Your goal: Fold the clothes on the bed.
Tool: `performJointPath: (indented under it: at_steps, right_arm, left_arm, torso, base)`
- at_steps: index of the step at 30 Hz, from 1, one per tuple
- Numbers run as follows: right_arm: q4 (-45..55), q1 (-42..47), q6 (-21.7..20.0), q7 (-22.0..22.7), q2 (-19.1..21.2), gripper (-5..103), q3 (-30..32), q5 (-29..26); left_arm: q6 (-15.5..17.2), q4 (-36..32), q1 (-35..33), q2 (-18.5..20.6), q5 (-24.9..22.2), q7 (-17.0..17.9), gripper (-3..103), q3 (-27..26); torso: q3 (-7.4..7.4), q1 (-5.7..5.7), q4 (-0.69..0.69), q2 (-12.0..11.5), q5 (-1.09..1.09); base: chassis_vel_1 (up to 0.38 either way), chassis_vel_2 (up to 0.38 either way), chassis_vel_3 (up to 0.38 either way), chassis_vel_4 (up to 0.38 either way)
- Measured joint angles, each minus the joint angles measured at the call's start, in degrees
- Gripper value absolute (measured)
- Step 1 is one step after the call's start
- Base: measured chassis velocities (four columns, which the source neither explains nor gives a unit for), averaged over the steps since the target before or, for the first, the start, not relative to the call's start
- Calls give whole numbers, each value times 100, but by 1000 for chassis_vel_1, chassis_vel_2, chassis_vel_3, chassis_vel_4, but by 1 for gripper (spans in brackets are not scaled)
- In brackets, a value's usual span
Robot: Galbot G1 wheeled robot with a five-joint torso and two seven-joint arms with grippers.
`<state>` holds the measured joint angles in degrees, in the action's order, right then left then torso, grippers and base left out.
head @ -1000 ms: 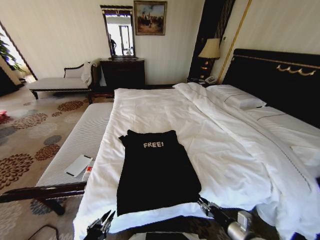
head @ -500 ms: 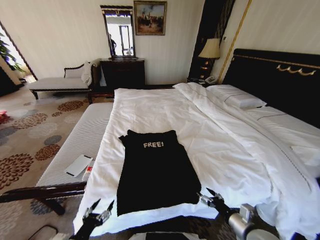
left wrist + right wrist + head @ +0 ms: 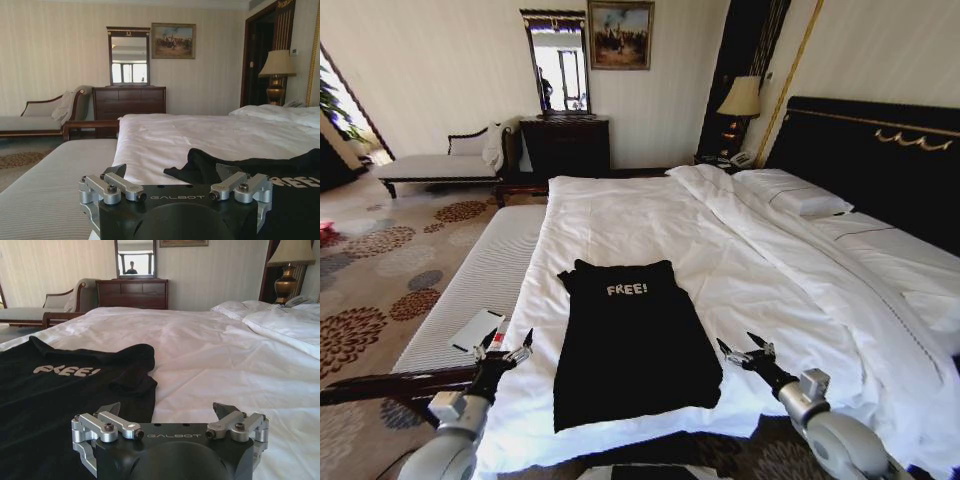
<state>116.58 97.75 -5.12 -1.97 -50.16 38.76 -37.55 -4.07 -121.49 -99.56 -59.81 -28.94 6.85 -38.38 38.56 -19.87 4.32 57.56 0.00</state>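
**Both grippers spread beside the shirt, nothing gripped**

Black T-shirt (image 3: 632,340) lies flat on the white duvet (image 3: 760,270) at the near end of the bed (image 3: 880,150), collar and white "FREE!" lettering pointing away from the robot, hem nearest the robot; sleeves look tucked in, so the shape is a long rectangle; in the right wrist view the shirt (image 3: 60,400) shows a bunched sleeve fold near the lettering; in the left wrist view the shirt (image 3: 270,195) sits just past the fingers, on the duvet edge.

Left gripper (image 3: 502,350) hovers at the left edge of the bed, just beside the shirt's left side, apart from the fabric; fingers spread wide, empty; left wrist view shows the same gripper (image 3: 176,181) spread, nothing between the fingers.

Right gripper (image 3: 744,349) hovers over the duvet just beside the shirt's lower right edge, not touching it; fingers spread, empty; right wrist view confirms it (image 3: 169,416), both tips apart above white duvet and black cloth.

Padded bench (image 3: 470,290) runs along the bed's left side; a white flat item (image 3: 477,329) lies on it.
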Motion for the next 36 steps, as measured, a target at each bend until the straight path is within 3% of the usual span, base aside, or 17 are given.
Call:
performJointPath:
  at_steps: [12, 17, 22, 30, 33, 36]
  right_arm:
    - [-663, -1460, 27, -107, -64, 100, -1078, -365]
    - [-883, -2002, -41, -233, 55, 100, -1557, -836]
    - [-1217, -2804, -17, -675, 271, 100, -2284, -644]
    - [-1730, -3729, -88, -750, 371, 100, -3217, -962]
    - [-1776, -3800, -110, -748, 368, 100, -3288, -1019]
    - [-2086, -4220, -257, -640, 293, 100, -3655, -1458]
  left_arm:
    - [86, 118, 357, -142, 264, 135, 100, 496]
    - [93, 129, 293, -172, 285, 135, 100, 478]
    - [82, 101, 59, -184, 256, 59, 100, 269]
    - [61, 64, -13, -213, 265, 23, 100, 274]
    - [61, 60, -20, -221, 268, 23, 100, 282]
    - [61, 55, -71, -260, 310, 21, 100, 310]
  torso:
    - [0, 0, 0, 0, 0]
    - [0, 0, 0, 0, 0]
    - [-1, 0, -1, 0, -1]
    - [-1, 0, 0, 0, 0]
    - [-1, 0, 0, 0, 0]
    - [-1, 1, 0, 1, 0]
  base:
    - [0, 0, 0, 0]
    - [0, 0, 0, 0]
    - [0, 0, 0, 0]
    - [0, 0, 0, 0]
    - [0, 0, 0, 0]
    - [0, 0, 0, 0]
